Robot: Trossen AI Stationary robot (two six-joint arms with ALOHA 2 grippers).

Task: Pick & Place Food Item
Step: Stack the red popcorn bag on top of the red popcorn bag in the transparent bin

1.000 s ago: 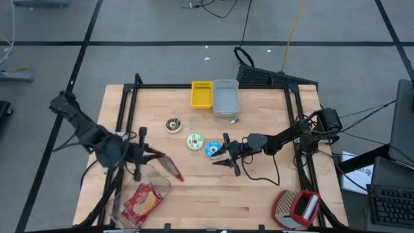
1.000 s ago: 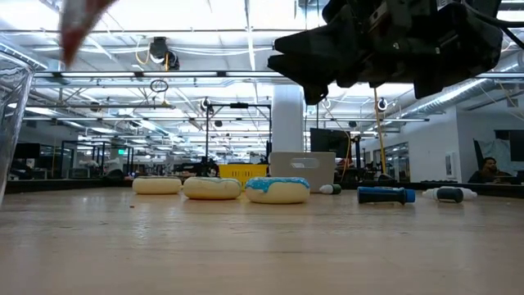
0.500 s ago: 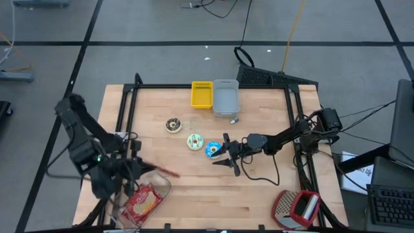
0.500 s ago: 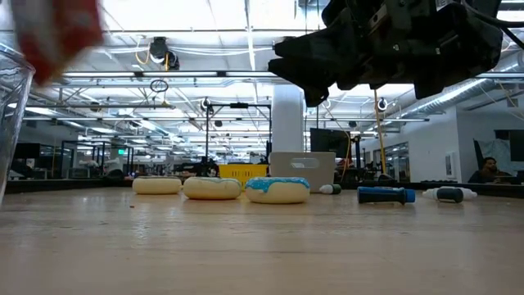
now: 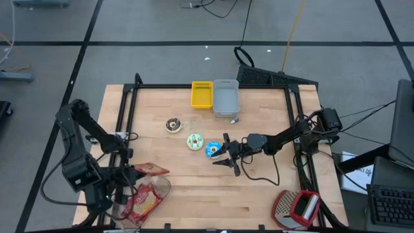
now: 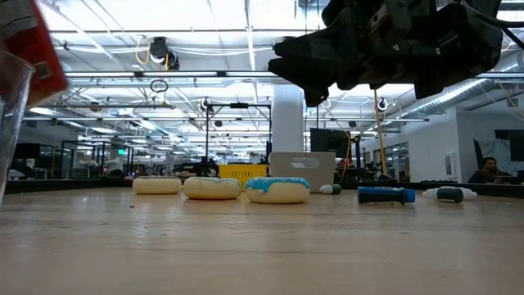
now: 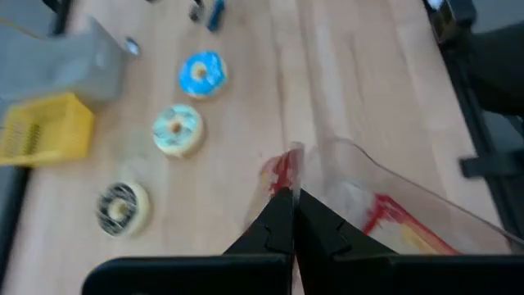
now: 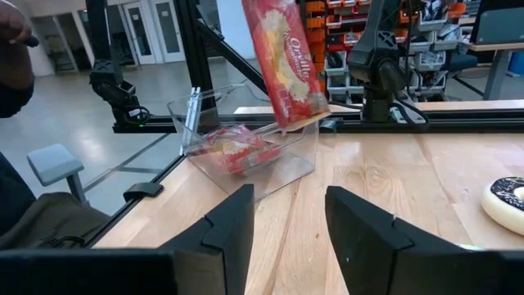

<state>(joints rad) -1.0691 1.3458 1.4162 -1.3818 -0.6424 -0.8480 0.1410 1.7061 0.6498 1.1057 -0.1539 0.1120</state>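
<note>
Left tool (image 5: 132,171) clamped tight on one red snack packet (image 5: 150,169), held just above the clear plastic bin (image 5: 163,188) at the near left corner of the table (image 5: 259,194). Fingers (image 7: 274,223) pressed together on the packet's edge; most of the packet hidden behind them in the left wrist view. Second red packet (image 5: 141,202) already lying inside the bin, blurred through its wall. In the low view only a red corner (image 6: 37,49) of the held packet visible, cut off at the frame edge.

Right tool (image 5: 228,157) hanging mid-table, fingers apart with nothing between them, just beside the blue-iced donut (image 5: 212,150).

Donuts counted: three, namely blue-iced, green-iced (image 5: 195,142) and chocolate (image 5: 173,125), set in a loose line and apart from one another. Containers at the far edge: two, a yellow one (image 5: 202,94) touching a grey one (image 5: 226,97). Small dark-and-blue object (image 5: 235,120) near the grey container, too small to identify. Red-and-grey item (image 5: 296,207) at the near right corner, on the table.
</note>
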